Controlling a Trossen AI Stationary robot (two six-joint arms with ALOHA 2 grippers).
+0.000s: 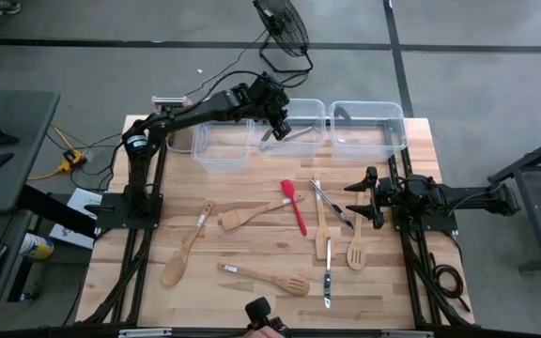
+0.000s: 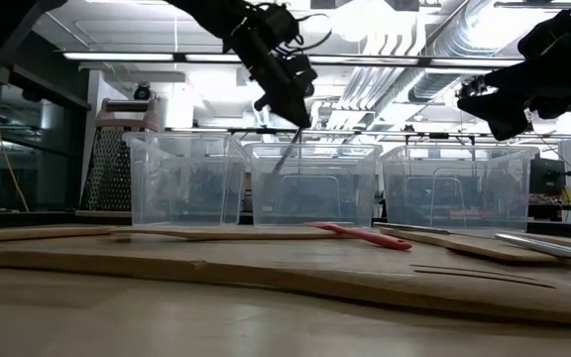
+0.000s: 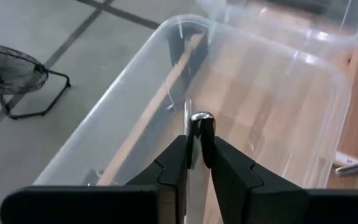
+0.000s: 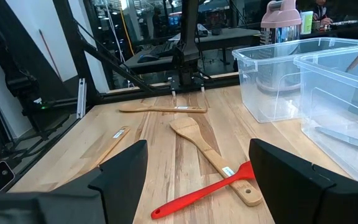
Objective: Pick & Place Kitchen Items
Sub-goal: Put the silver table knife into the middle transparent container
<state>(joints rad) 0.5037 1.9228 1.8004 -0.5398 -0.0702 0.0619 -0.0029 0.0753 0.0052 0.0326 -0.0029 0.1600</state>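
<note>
My left gripper (image 1: 276,128) hangs over the middle clear tub (image 1: 301,113), shut on a slim silvery metal utensil (image 2: 287,154) that slants down into the tub. Another metal utensil (image 3: 160,102) lies inside that tub. On the table lie a red spatula (image 1: 295,207), wooden spoons and spatulas (image 1: 247,214), metal tongs (image 1: 332,202) and a knife (image 1: 327,278). My right gripper (image 1: 364,193) waits open at the table's right side, level and touching nothing. My left gripper pinches the metal utensil's upper end (image 3: 194,127) between its two fingers, which slant downward from the table's left. The utensil hangs tilted below the fingers, its lower end (image 2: 278,171) down inside the middle tub. Whether that end touches the tub, I cannot tell.
Two more clear tubs stand at the far edge, one to the left (image 1: 224,145) and one to the right (image 1: 369,127) of the middle one. A metal box grater (image 2: 117,159) stands beside the left tub. A fan (image 1: 282,23) stands on the floor beyond the table.
</note>
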